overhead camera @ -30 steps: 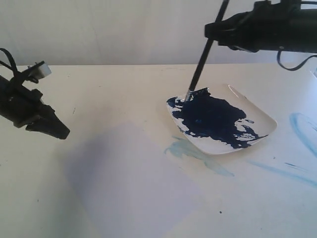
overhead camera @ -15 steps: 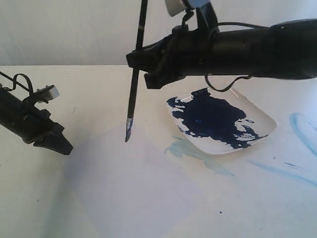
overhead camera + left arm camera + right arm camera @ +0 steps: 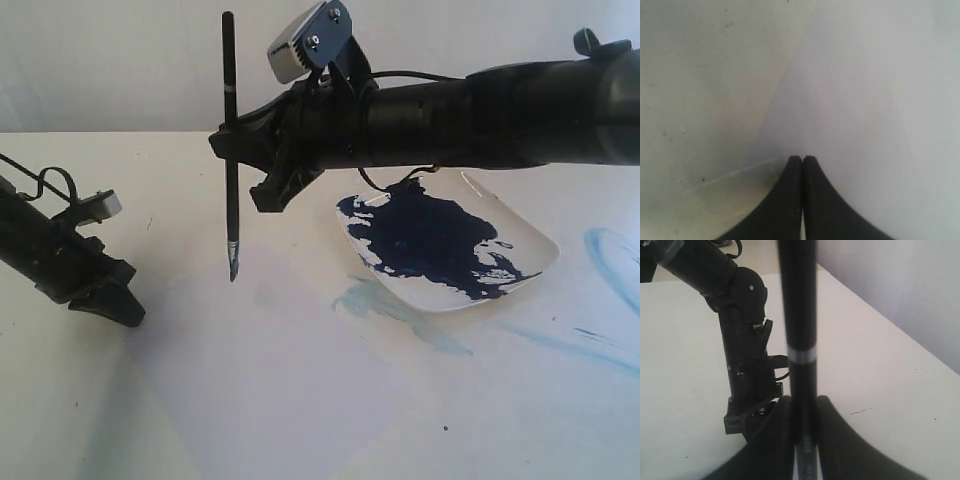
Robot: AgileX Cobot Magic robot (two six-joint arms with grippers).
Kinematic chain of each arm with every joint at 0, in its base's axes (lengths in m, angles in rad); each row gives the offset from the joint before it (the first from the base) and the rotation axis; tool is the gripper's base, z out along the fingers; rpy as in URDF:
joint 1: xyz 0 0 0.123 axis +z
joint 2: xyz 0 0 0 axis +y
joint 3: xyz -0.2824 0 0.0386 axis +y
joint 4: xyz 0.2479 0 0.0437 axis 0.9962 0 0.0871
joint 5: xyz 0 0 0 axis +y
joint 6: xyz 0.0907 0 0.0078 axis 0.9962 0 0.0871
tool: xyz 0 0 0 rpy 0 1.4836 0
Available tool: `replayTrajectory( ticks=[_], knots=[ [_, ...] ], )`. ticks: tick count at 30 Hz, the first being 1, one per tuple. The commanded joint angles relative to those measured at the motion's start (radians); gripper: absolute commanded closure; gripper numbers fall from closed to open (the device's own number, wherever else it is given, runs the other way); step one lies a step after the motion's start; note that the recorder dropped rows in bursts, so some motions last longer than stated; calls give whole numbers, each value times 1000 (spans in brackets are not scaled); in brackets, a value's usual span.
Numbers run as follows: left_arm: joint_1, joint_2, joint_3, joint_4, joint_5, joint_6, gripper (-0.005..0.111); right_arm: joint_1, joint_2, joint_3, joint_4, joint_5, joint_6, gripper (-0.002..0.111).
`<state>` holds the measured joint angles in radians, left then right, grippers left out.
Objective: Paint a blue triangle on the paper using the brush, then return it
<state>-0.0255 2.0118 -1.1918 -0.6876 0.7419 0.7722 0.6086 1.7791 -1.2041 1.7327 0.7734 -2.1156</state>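
Observation:
My right gripper [image 3: 232,150] reaches across the middle and is shut on the brush [image 3: 231,215], a thin black stick with a silver band, held upright. Its dark wet tip hangs a little above the far left part of the paper [image 3: 270,380], a pale sheet lying flat. In the right wrist view the brush [image 3: 797,315] runs between the closed fingers of the right gripper [image 3: 802,407]. My left gripper [image 3: 112,303] is shut and rests at the paper's left edge; its tips [image 3: 802,159] meet over the paper [image 3: 865,100]. No blue triangle is in view.
A white square plate [image 3: 530,240] smeared with a big dark-blue paint blotch [image 3: 430,240] stands right of the paper. Pale blue smears [image 3: 380,305] mark the table by the plate and at the far right [image 3: 610,255]. The left arm [image 3: 745,340] stands close to the brush.
The right arm has carried the brush left from the plate's paint to above the paper. The brush now stands upright. The left gripper has shifted slightly down.

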Motion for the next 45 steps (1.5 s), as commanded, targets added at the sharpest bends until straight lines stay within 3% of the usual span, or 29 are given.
replayTrajectory(
  ticks=[1, 23, 32, 45],
  knots=[
    [3, 30, 5, 40, 2, -13, 107, 1, 38, -10, 12, 15, -18, 108],
    [3, 35, 5, 46, 16, -13, 107, 1, 94, -65, 12, 66, -13, 108],
    [3, 35, 5, 46, 16, -13, 107, -1, 97, -196, -217, 71, 266, 108],
    [3, 35, 5, 46, 20, -13, 107, -1, 147, -197, -249, 91, 282, 108]
  ],
)
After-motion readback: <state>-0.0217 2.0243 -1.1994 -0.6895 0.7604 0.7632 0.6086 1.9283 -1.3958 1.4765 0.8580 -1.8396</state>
